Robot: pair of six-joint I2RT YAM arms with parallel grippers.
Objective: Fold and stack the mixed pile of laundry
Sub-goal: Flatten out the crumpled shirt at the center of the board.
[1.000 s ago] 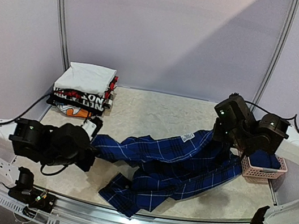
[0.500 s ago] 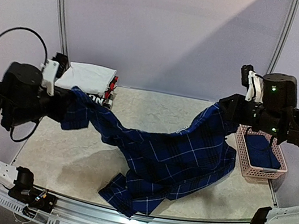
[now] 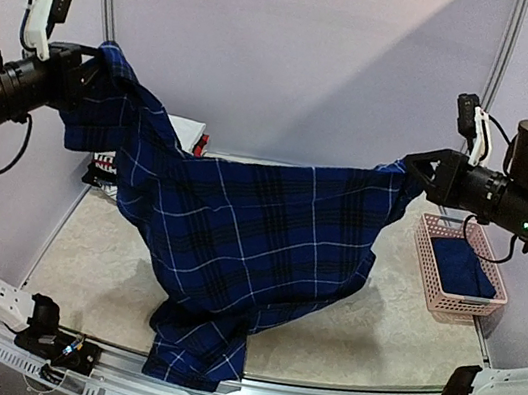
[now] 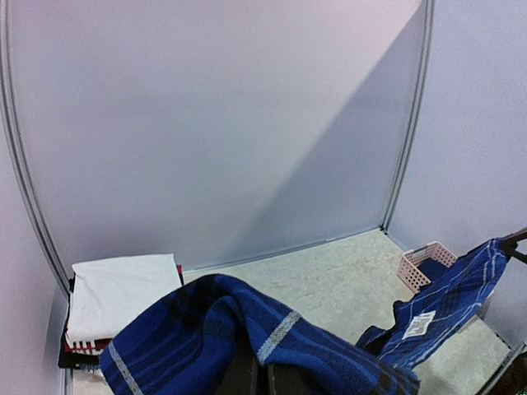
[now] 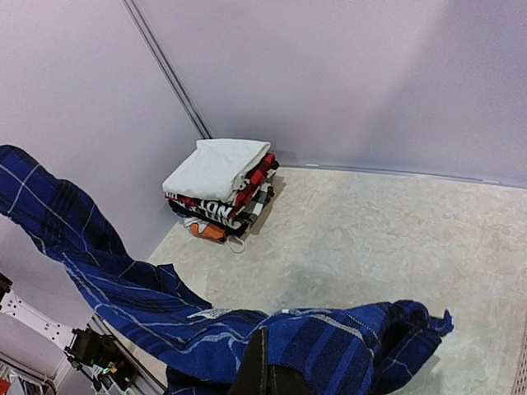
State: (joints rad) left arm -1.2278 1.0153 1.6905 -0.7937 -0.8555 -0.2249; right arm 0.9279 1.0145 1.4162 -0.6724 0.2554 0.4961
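- Pink lattice basket (image 3: 463,310), far right of the table (image 3: 404,332): holding a navy garment (image 3: 458,262) (print not discernible).
- Plaid shirt (image 3: 249,226): hanging spread in the air between both arms. Its long axis is running left to right, the left end riding higher, the lowest cloth drooping over the table's near edge.
- Left gripper (image 3: 96,66) and right gripper (image 3: 413,170): each clamping closed on an upper end of the shirt.
- Folded stack (image 5: 221,185), white piece on top: showing fully only in the right wrist view, mostly hiding behind the shirt from above.
- White label (image 4: 418,323): showing clearly in the left wrist view.
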